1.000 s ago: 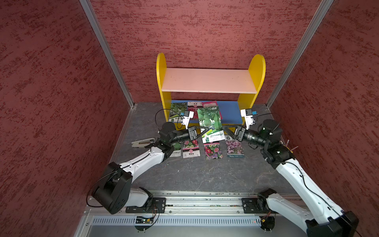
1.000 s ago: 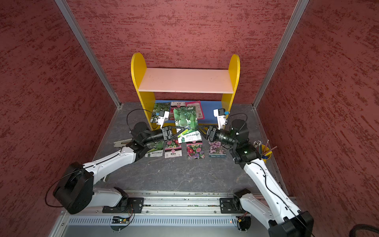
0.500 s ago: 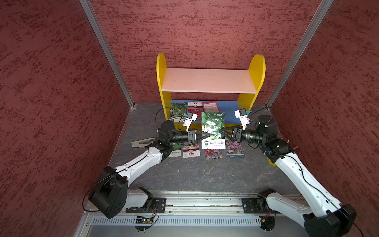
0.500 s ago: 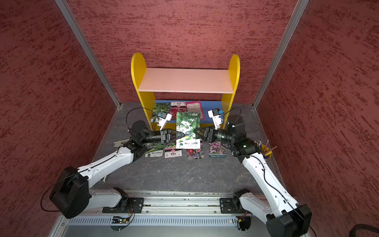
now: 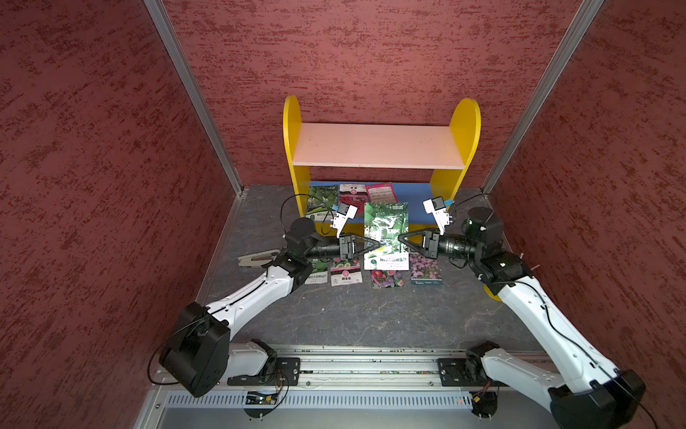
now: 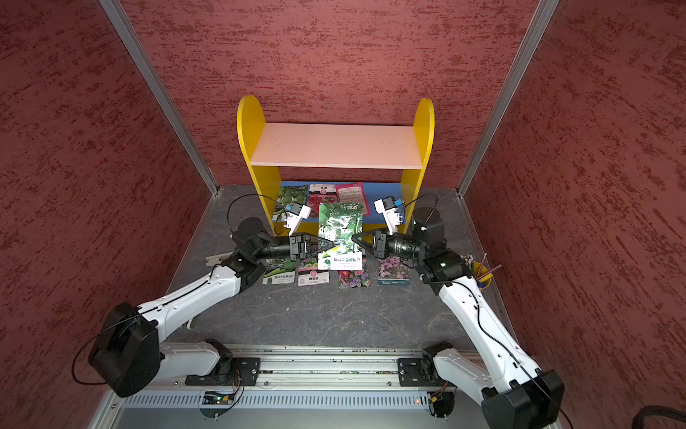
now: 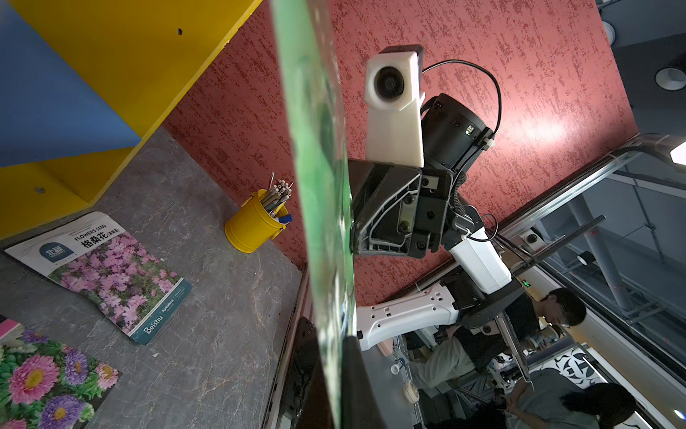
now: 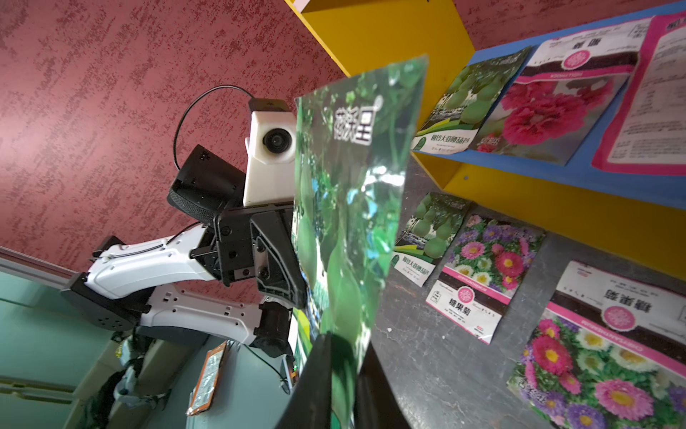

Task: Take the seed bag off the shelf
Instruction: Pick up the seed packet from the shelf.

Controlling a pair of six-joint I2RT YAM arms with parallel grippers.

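We see the grey table boxed in by red walls. The shelf stands at the middle of its back edge, with its pink upper board bare. The two arms reach in from the front edge and meet in front of the shelf. Between them hangs the seed bag, a glossy green gourd packet. It is upright, off the shelf and clear of the table, just in front of the blue lower board. The left gripper is clamped tight on the bag's left edge, and in its wrist view the bag runs between its fingers. The right gripper pinches the opposite edge, and in its wrist view we find a finger close on each face of the bag. On the lower board lie a gourd packet, a red-flower packet and a pink packet. Below the bag, an aster packet and a pink-blossom packet lie flat on the table. A yellow bucket of sticks sits near the right edge.
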